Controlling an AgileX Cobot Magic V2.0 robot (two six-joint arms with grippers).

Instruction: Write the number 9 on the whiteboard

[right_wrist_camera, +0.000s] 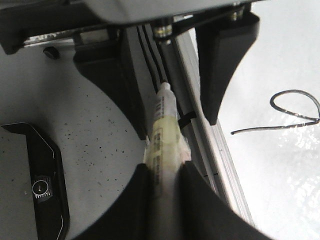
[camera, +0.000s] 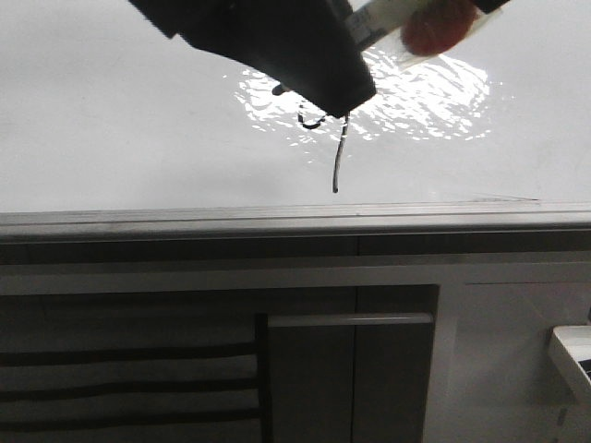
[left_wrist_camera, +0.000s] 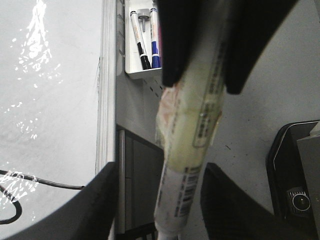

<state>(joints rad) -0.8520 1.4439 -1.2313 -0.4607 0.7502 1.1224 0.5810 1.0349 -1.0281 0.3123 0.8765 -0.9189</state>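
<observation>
The number 9 (camera: 338, 159) is a thin black stroke on the glossy whiteboard (camera: 120, 120), under the glare; a dark gripper body (camera: 268, 41) hides the top of its loop. It also shows in the right wrist view (right_wrist_camera: 250, 130) and the left wrist view (left_wrist_camera: 45, 182). My right gripper (right_wrist_camera: 162, 200) is shut on a yellowish taped marker (right_wrist_camera: 165, 130). My left gripper (left_wrist_camera: 165, 210) is open, its fingers (left_wrist_camera: 100, 200) standing apart on both sides of the same marker (left_wrist_camera: 192, 130). The marker is in front of the board, above its grey edge rail (camera: 277, 221).
A white tray (left_wrist_camera: 131, 70) beside the board holds a black and a blue marker, and it shows at the right edge in the front view (camera: 574, 355). Dark slatted cabinet panels (camera: 129, 378) lie below the rail. A black device (left_wrist_camera: 295, 185) sits on the grey floor.
</observation>
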